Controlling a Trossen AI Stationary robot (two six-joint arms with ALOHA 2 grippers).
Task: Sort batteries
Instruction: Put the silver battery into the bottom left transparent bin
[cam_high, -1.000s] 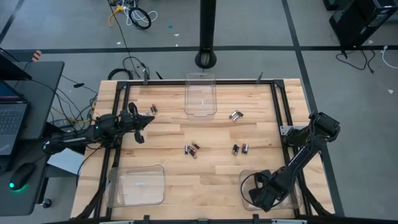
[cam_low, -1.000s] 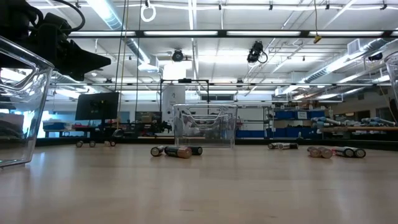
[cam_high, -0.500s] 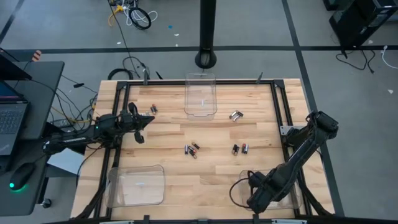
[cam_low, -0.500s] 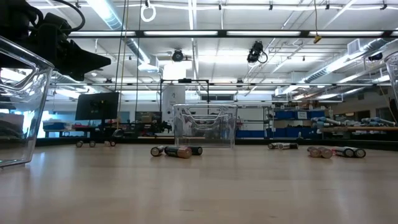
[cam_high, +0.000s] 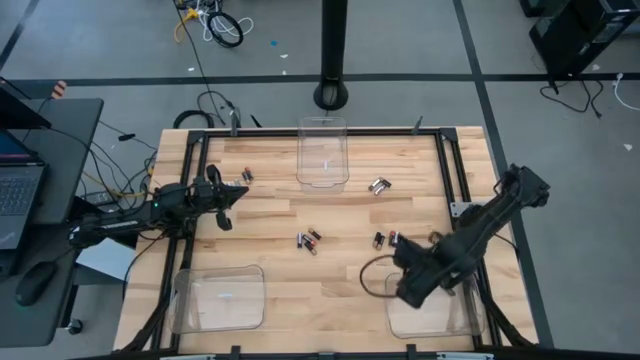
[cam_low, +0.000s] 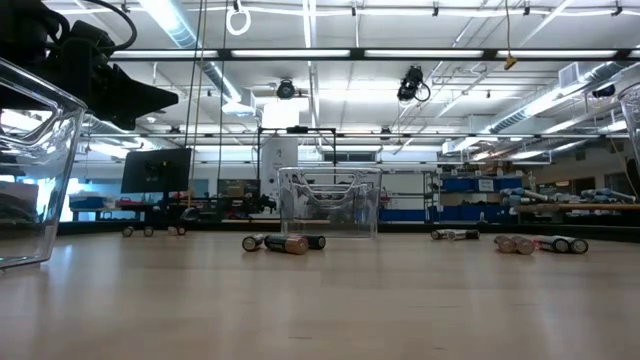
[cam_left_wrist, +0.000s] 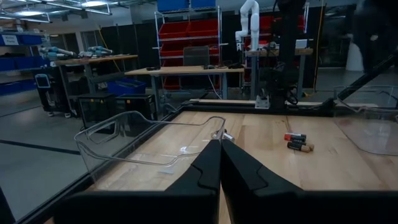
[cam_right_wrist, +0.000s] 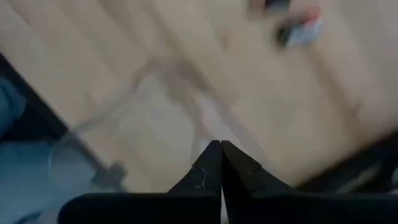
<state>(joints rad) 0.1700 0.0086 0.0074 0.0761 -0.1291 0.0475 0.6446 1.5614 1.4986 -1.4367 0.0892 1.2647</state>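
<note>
- The right gripper (cam_high: 409, 291) hangs over the table's near right corner, at about five o'clock from the table's middle, well above the rim of the clear bin (cam_high: 432, 318) there. Its fingers are pressed together with nothing between them (its own wrist view shows the tips meeting on bare air).
- The left gripper (cam_high: 226, 205) waits at about nine o'clock, near the left edge, also closed and empty.
- Batteries lie loose on the wood: a cluster (cam_high: 308, 240) near the centre, a group of about four at about three o'clock from the centre, just beyond the right gripper, a pair (cam_high: 379, 185) at about two o'clock, and a small pair (cam_high: 245, 176) at about ten o'clock beside the left gripper.
- My worry is that closed fingers can only push a battery; these are round and would likely roll off, perhaps toward the table frame.
- A second risk is the near right bin: a low swing of the right arm could clip its rim and shove it.
- A cable loop (cam_high: 372, 272) trails beside the right gripper and could drag across the nearest group.
- Room to move looks good across the open middle; it is tighter by the far bin (cam_high: 323, 152) at twelve o'clock and the near left bin (cam_high: 220, 297) at seven.
</note>
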